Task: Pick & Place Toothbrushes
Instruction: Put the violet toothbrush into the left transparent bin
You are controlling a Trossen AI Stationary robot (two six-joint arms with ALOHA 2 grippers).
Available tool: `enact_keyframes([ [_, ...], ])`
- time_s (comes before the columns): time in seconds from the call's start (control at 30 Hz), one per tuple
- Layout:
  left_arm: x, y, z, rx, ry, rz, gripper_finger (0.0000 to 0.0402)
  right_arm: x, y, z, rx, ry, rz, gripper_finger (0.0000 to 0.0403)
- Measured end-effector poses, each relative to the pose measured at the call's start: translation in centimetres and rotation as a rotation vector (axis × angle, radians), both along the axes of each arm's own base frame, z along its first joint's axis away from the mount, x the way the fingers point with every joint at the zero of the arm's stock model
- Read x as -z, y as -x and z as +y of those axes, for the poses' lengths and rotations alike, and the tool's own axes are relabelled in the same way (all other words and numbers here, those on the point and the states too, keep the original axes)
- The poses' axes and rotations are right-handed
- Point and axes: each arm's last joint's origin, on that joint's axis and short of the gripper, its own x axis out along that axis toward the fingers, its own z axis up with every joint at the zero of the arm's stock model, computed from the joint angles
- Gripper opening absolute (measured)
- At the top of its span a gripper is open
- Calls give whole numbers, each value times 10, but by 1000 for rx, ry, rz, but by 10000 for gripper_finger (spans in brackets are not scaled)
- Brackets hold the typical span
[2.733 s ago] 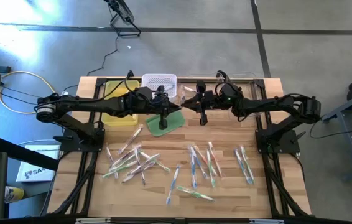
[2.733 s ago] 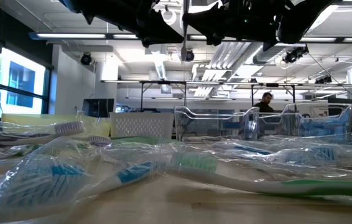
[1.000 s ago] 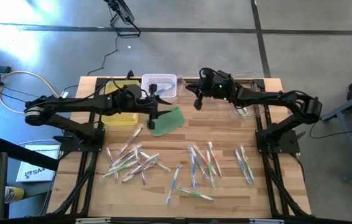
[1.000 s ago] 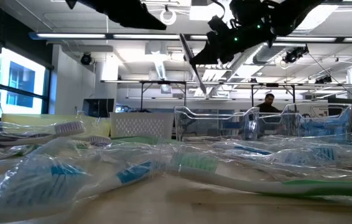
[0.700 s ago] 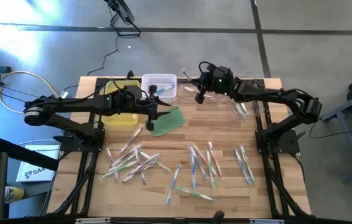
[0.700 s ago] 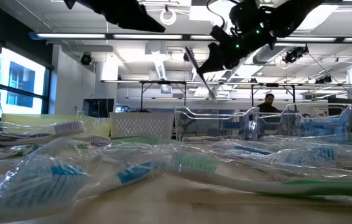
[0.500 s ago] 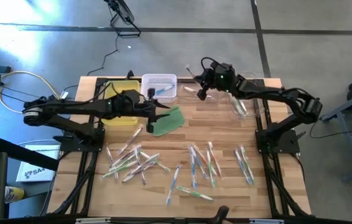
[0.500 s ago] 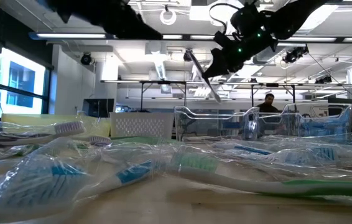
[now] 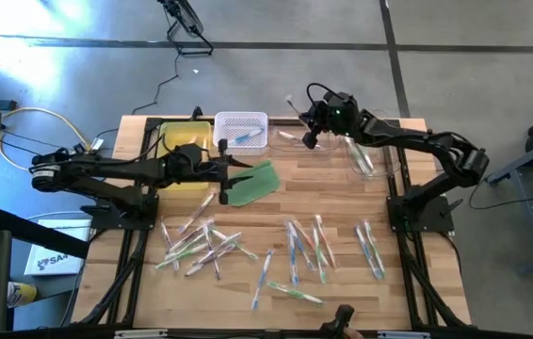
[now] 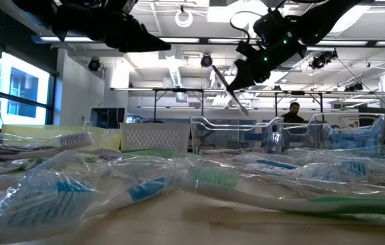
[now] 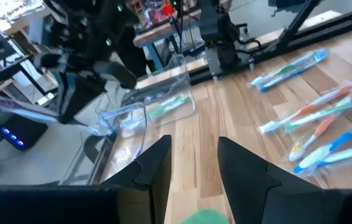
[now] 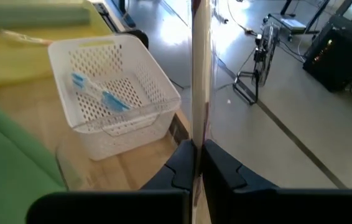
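A wrapped toothbrush [image 12: 195, 68] is pinched between the closed fingers of the right pincer [image 9: 310, 137], standing up out of the jaws; in the low view it slants down from the pincer [image 10: 236, 80], well above the desk. The pincer hangs over the far edge of the desk [image 9: 342, 292], just beside the clear trays [image 9: 365, 155] that already hold a few brushes, and close to the white basket [image 9: 241, 131], where a blue-handled brush [image 12: 98, 91] lies on the perforated floor.

The rest of the toothbrushes [image 9: 295, 250] lie scattered in loose clusters over the near half of the desk, many in shiny wrappers, well apart from the bins. A flat green pad [image 9: 251, 184] lies between those clusters and the basket, and a yellow bin [image 9: 178, 141] stands next to the basket.

The left pincer [image 9: 221, 170] hovers near the green pad with its fingers [image 11: 154, 167] parted and nothing between them.

The step in hand looks like the carry-and-drop: one brush is lifted and is being taken to a container at the back. Which container is meant I cannot tell. The next move calls for lining the brush up over the chosen opening, lowering so that its long, tilted body clears the rim, and then parting the fingers. The left arm seems free to fetch another brush from the pile.
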Motion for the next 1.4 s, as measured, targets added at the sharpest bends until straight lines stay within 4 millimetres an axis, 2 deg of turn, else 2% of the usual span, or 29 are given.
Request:
enact_keyframes([
  [0.1, 0, 0, 0, 0, 6, 0, 125, 7, -1, -4, 12, -21, 17, 8],
  [0.37, -2, -1, -1, 12, 4, -25, 125, 55, -11, -21, 59, -98, 141, 8],
  [0.57, -2, -1, -1, 12, 5, -25, 125, 79, -11, -28, 70, -149, 201, 8],
  [0.83, -2, -1, -1, 12, 5, -25, 125, 84, -8, -28, 75, -184, 245, 13],
  [1.17, -2, -1, -1, 11, 8, -26, 125, 84, -7, -28, 86, -181, 255, 124],
  [1.27, -2, -1, -1, 10, 8, -26, 125, 79, -6, -27, 95, -165, 251, 136],
  [1.4, -2, -1, 0, 9, 7, -26, 125, 61, -5, -23, 74, -135, 203, 135],
])
